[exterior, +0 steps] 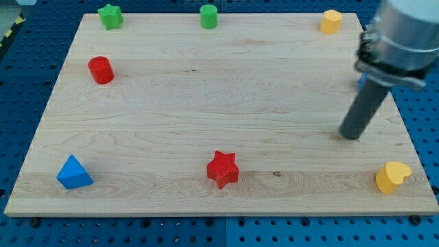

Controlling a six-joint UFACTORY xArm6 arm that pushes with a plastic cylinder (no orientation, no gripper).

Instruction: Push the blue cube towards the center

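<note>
A small sliver of blue (pixel 361 81) shows on the board just left of the arm's body at the view's right; it seems to be a blue block, mostly hidden behind the arm, and I cannot make out its shape. My tip (pixel 351 136) rests on the wooden board (pixel 206 110) at the right side, below that blue sliver and apart from it. A blue triangular block (pixel 73 173) lies at the bottom left, far from the tip.
A green star (pixel 110 16) and a green cylinder (pixel 208 16) sit along the top edge, with a yellow block (pixel 330 21) at the top right. A red cylinder (pixel 101 70) is at the left, a red star (pixel 223 169) at bottom centre, and a yellow heart (pixel 392 177) at the bottom right.
</note>
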